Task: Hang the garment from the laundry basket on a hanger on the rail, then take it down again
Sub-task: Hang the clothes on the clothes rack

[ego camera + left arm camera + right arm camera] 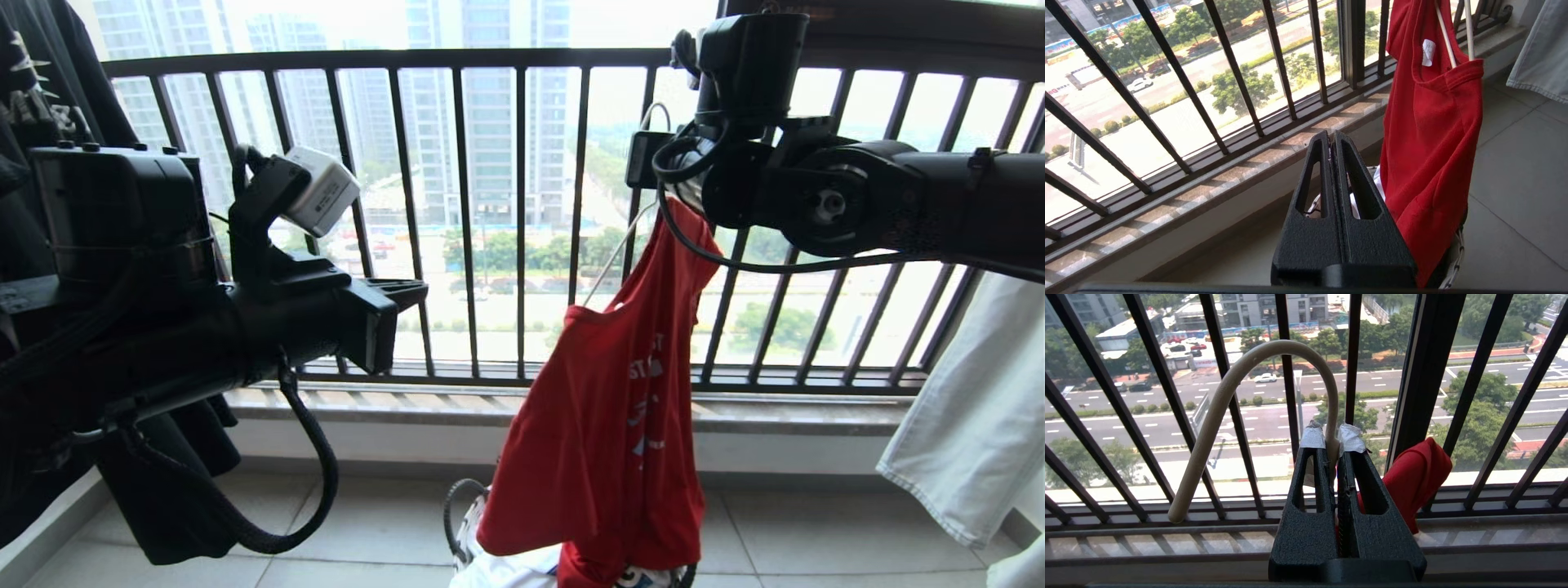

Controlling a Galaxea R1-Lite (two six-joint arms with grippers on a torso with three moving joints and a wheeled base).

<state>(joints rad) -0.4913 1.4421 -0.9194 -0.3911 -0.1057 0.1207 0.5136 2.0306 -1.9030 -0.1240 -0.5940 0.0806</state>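
Right gripper (1331, 447) clamped on thin pale wire hanger (1241, 396) carrying red short-sleeved T-shirt (604, 425) over white mesh laundry basket (469, 531); left gripper (1331, 141) empty, fingers together.

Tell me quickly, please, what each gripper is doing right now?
Left gripper: shut, empty, beside the garment.
Right gripper: shut on the hanger, just below its hook.

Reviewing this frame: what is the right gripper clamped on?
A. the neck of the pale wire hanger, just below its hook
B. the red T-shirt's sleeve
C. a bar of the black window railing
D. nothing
A: in the right wrist view the right gripper has its fingers shut on the neck of the wire hanger, whose hook curves above them, while the red T-shirt hangs beside them.
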